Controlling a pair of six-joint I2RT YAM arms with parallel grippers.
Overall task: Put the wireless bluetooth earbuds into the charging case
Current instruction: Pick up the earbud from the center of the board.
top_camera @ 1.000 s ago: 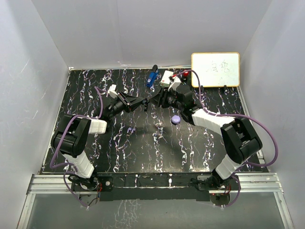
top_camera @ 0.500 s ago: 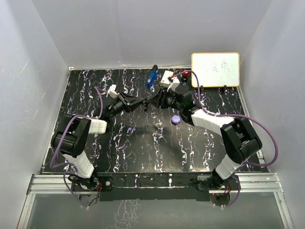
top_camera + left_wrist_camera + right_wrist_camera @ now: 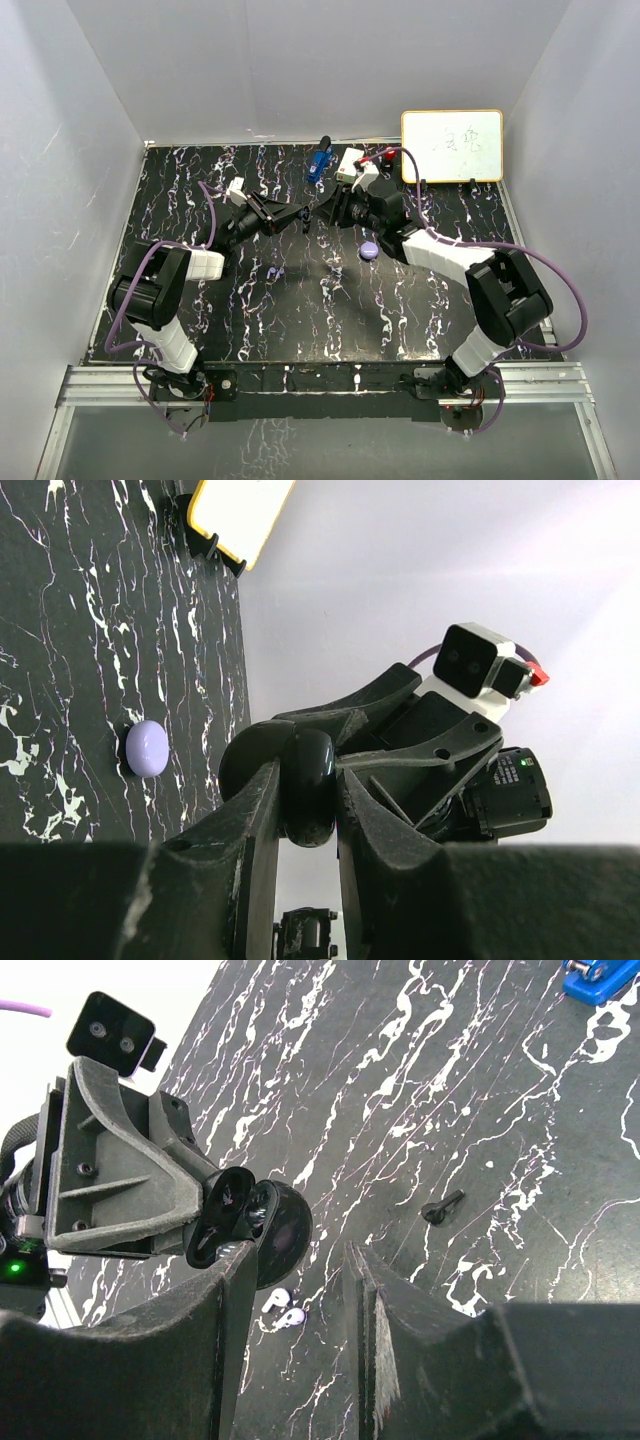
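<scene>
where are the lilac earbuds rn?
The lilac earbuds lie loose on the table, left of centre in the top view, on the near side of the left gripper and left of the lilac case.

A black bench [image 3: 300,320] with white marble veins stands between plain white walls [image 3: 300,70]. Near its far edge lies a blue tool [image 3: 319,163]. A yellow-framed whiteboard [image 3: 452,145] stands at the far right corner.

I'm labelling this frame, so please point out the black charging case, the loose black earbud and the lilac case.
black charging case [image 3: 308,785], left wrist view, on its glossy rounded edge.
black earbud [image 3: 441,1206], right wrist view, on the middle of its stem.
lilac case [image 3: 147,748], left wrist view, on its closed top.
</scene>
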